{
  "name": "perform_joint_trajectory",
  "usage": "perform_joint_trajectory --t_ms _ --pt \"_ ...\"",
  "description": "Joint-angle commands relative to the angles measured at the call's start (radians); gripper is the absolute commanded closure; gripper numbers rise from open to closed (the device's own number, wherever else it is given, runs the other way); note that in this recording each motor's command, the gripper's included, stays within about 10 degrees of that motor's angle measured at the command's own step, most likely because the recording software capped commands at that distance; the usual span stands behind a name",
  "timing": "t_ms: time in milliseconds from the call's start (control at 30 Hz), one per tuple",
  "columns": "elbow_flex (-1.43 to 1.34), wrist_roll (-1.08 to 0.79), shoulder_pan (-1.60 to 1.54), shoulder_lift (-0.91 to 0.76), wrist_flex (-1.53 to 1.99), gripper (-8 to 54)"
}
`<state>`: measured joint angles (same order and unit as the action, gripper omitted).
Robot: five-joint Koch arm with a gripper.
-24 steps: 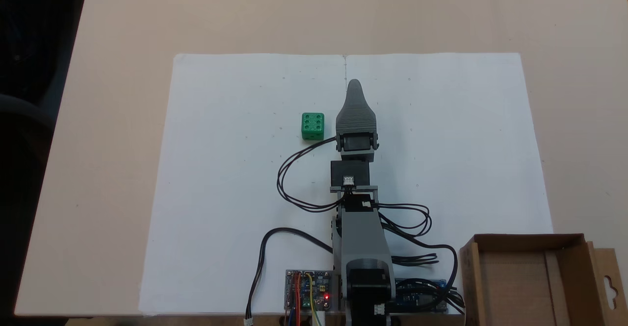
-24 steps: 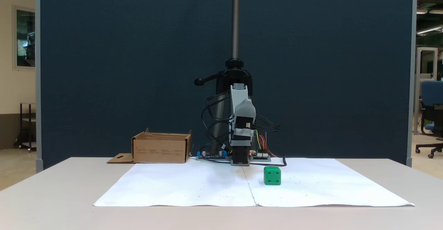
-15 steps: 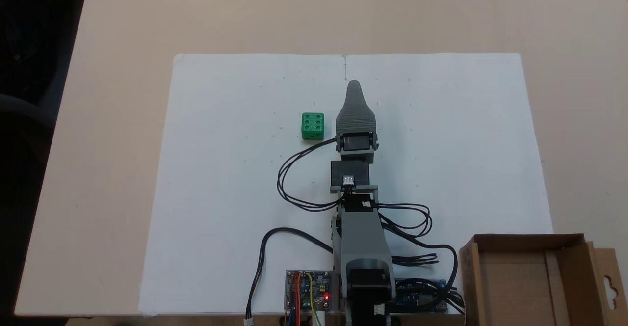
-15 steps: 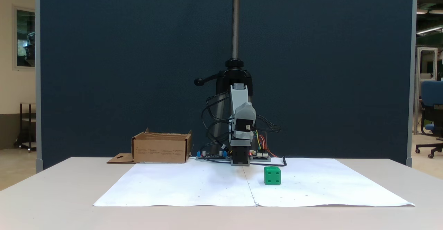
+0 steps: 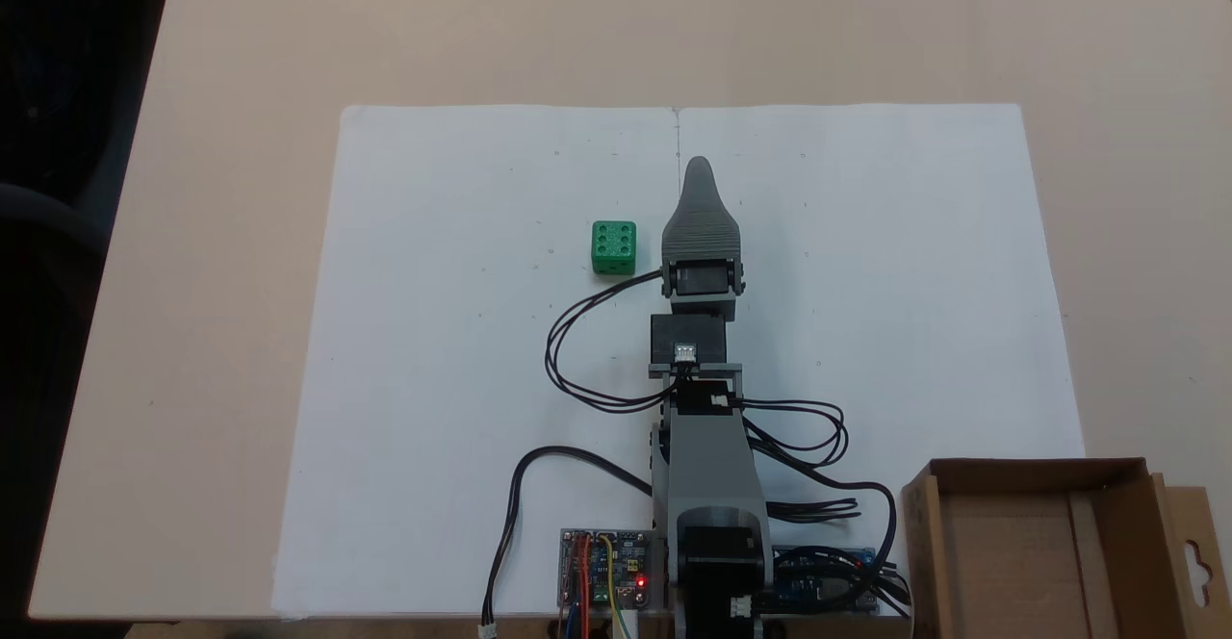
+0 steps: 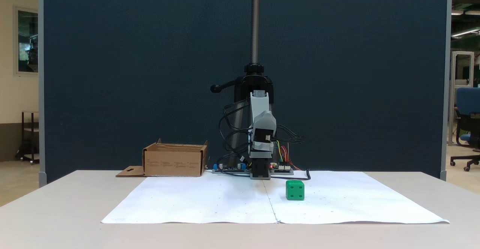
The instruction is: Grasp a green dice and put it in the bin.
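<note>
The green dice (image 5: pixel 613 246) (image 6: pixel 294 190) sits on the white paper, six pips up in a fixed view from above. My gripper (image 5: pixel 699 167) (image 6: pixel 264 123) hangs above the paper just right of the dice in that view, not touching it. Its grey jaws lie one over the other, so the gap between them is hidden. The bin (image 5: pixel 1035 471) (image 6: pixel 174 162), a brown cardboard box with upright flaps, stands beside the arm's base; I see nothing inside it.
A large white paper sheet (image 5: pixel 433 379) covers the middle of the beige table. Black cables (image 5: pixel 568 350) loop beside the arm, and circuit boards (image 5: pixel 604 570) lie at its base. A metal post (image 6: pixel 255 20) rises behind the arm against a dark blue partition.
The gripper has barely moved. The dice and the bin have not moved.
</note>
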<state>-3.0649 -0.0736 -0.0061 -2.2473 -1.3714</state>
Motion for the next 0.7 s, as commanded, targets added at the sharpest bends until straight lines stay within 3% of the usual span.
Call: perform_joint_trajectory --t_ms 0,333,667 --pt "-0.066 -0.029 -0.006 -0.118 -0.054 1.2" --pt "-0.064 -0.031 0.014 -0.117 -0.017 4.2" --pt "0.331 -0.035 0.103 -0.117 0.642 2.4"
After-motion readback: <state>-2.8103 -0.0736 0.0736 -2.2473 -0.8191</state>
